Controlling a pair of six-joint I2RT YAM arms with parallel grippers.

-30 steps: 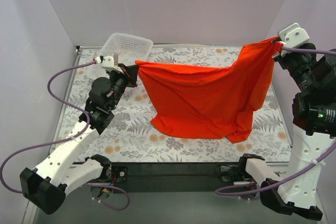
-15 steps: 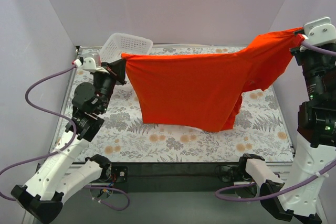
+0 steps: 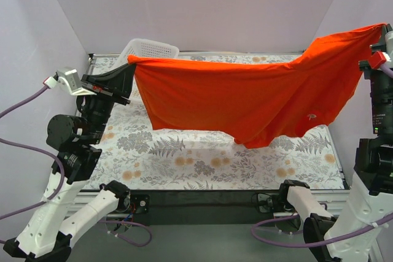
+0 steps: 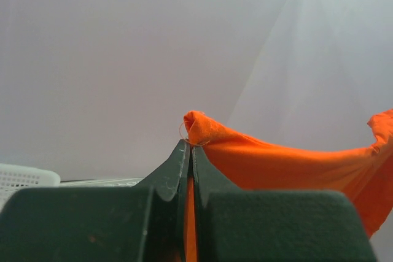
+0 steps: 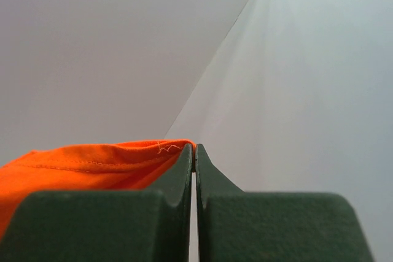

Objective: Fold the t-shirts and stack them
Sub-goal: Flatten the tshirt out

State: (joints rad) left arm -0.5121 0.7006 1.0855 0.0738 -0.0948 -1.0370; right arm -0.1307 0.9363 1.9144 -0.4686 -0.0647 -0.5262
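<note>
The orange-red t-shirt (image 3: pixel 245 99) hangs stretched in the air between my two grippers, clear above the table. My left gripper (image 3: pixel 129 64) is shut on the shirt's left corner, in front of the basket. In the left wrist view the left gripper (image 4: pixel 190 146) pinches the orange fabric (image 4: pixel 276 164), which runs off to the right. My right gripper (image 3: pixel 382 29) is shut on the shirt's right corner, high at the right edge. In the right wrist view the right gripper (image 5: pixel 194 150) holds the shirt's hem (image 5: pixel 92 164), which lies to the left.
A white mesh basket (image 3: pixel 150 48) stands at the back left behind the shirt. The table has a floral cloth (image 3: pixel 184 164). Pale walls close in the back and both sides. A black strip runs along the near edge.
Both grippers have risen and moved apart. The shirt has been lifted off the table and pulled wide; its lower edge now hangs above the cloth.
</note>
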